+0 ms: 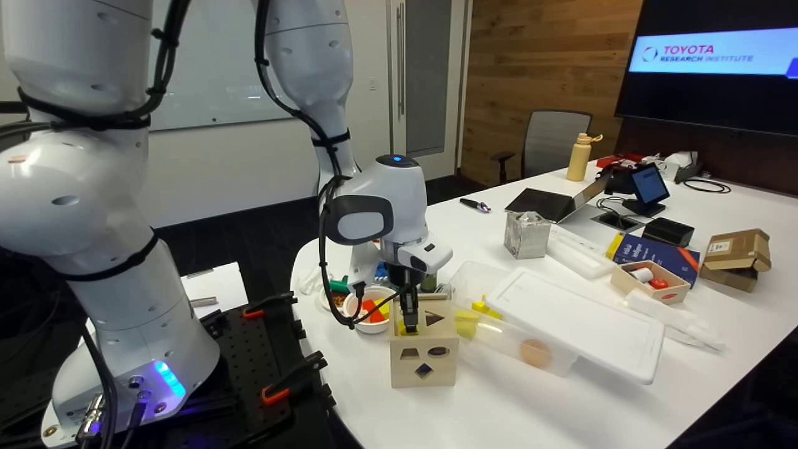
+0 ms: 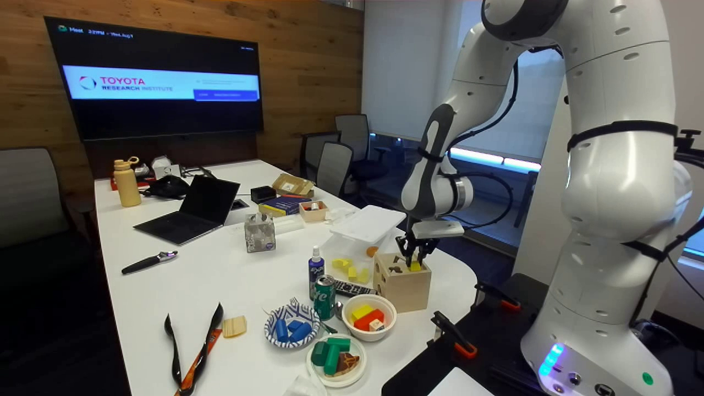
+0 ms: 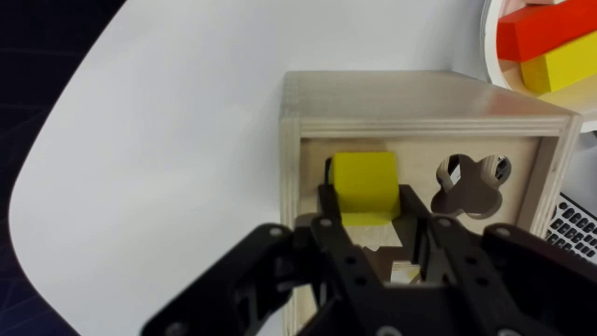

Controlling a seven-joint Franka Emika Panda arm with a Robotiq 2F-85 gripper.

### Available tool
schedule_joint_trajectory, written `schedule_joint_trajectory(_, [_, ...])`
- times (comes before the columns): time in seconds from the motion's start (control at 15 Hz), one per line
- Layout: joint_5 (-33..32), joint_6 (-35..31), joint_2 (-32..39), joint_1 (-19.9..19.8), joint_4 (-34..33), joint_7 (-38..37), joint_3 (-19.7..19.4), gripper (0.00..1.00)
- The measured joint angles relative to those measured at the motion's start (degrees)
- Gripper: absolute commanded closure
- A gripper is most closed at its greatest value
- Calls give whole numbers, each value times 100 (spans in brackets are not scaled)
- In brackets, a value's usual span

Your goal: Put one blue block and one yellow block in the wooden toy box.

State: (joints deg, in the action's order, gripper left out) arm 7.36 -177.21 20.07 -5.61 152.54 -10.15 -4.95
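The wooden toy box (image 1: 402, 372) stands on the table and shows in both exterior views (image 2: 404, 290). In the wrist view its top face, with cut-out holes, lies below a raised rim (image 3: 410, 127). My gripper (image 3: 367, 196) is shut on a yellow block (image 3: 365, 179), with a finger on each side. It holds the block at the box's top face, inside the rim; I cannot tell whether the block sits in a hole. Several blue blocks (image 2: 300, 333) lie in a blue-patterned bowl. Another yellow block (image 3: 571, 65) lies in a white bowl. The box's inside is mostly hidden.
The white bowl (image 2: 391, 324) with red pieces stands close beside the box. A plate (image 2: 357, 374) of green pieces, a green can (image 2: 324, 301) and a spray bottle (image 2: 316, 269) stand near. A clear bin (image 1: 517, 343) with yellow pieces and a white lid (image 1: 580, 324) lies beside the box.
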Motion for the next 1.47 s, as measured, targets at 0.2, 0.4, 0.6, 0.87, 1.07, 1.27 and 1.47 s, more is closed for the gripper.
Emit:
schedule_joint_trajectory(0.2, [0, 8, -116, -11, 70, 0, 26, 91])
schedule_joint_trajectory(0.4, [73, 140, -288, -352, 105, 44, 347, 91])
schedule_joint_trajectory(0.6, [521, 389, -397, -1134, 61, 533, 1054, 91])
schedule_joint_trajectory(0.87, [929, 980, -365, -2116, -182, 1224, 1700, 91])
schedule_joint_trajectory(1.07, [1140, 1563, -348, -2268, -410, 1598, 1605, 91])
schedule_joint_trajectory(1.27, [1222, 2252, -342, -2042, -685, 1784, 1265, 91])
schedule_joint_trajectory(1.47, [1222, 2767, -279, -1711, -966, 1784, 944, 91])
